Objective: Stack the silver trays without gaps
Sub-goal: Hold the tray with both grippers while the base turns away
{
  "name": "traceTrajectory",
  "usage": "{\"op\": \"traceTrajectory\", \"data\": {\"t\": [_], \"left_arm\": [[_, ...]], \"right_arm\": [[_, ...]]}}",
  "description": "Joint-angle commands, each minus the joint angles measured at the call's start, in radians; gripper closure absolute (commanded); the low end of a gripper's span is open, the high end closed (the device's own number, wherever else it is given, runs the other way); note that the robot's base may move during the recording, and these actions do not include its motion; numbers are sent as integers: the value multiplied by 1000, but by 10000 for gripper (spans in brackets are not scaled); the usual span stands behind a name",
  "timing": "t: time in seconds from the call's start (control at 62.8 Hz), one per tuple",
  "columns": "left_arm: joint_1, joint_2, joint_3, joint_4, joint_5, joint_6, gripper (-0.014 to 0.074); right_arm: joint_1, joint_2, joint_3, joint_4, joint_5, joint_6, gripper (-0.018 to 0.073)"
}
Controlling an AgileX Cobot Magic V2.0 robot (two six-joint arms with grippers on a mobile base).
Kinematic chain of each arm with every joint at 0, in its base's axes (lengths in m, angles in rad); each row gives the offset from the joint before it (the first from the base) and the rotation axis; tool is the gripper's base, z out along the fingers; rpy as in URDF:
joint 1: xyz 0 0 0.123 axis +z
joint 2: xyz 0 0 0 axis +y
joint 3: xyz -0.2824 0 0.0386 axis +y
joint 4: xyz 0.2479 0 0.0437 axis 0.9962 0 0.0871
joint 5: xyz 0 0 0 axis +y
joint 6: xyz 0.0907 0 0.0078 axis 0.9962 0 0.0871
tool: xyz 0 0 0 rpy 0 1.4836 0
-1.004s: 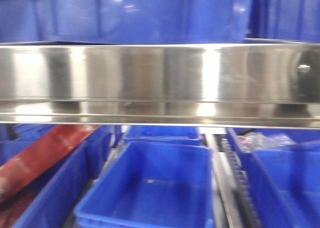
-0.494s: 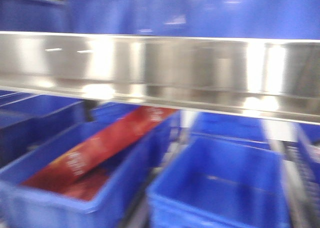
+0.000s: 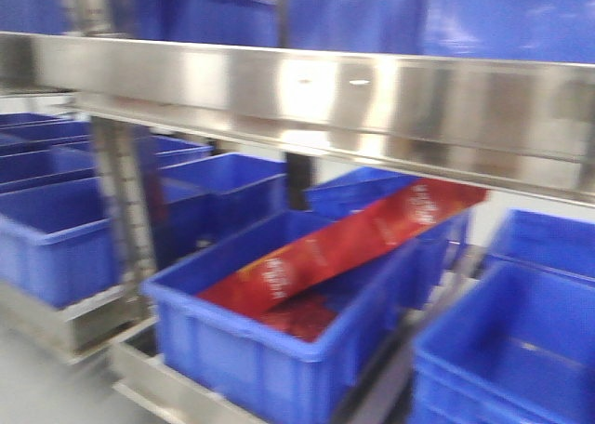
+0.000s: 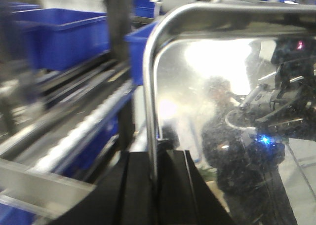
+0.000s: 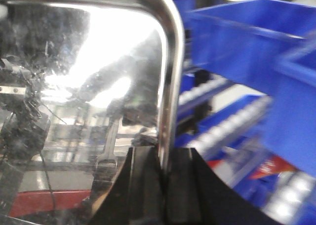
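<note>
A silver tray [image 4: 197,82] fills the right half of the left wrist view, its mirror-like bottom facing the camera and its rounded rim curving over the top left corner. My left gripper [image 4: 155,158] is shut on that rim, one black finger [image 4: 136,185] on each side of it. In the right wrist view a silver tray [image 5: 94,62] shows its right rim, and my right gripper [image 5: 163,158] is shut on it in the same way. Whether it is one tray or a stack I cannot tell. Neither tray nor grippers appear in the front view.
A long steel shelf panel [image 3: 307,94] crosses the front view above rows of blue bins. The nearest bin [image 3: 251,350] holds a slanted red packet [image 3: 353,243]. A steel upright [image 3: 125,210] stands at left. Roller rails [image 4: 84,131] and more blue bins [image 5: 247,42] flank the tray.
The front view has swung left. The bin with the red packet shifted from the lower left to the centre, and a steel upright and more bins came into view at left.
</note>
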Motion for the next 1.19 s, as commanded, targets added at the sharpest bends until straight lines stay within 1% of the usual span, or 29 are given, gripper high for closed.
{"op": "traceTrajectory", "data": {"t": [0.0,0.462,1.179], "left_arm": [[-27,0,-8,-23,-101,4,610],[-27,0,-8,-23,-101,4,610],[-27,0,-8,-23,-101,4,610]], "right_arm": [[22,-1,-10,22,-268,-22,639],[22,-1,-10,22,-319,-22,639],[22,-1,-10,22,-356,-22,639]]}}
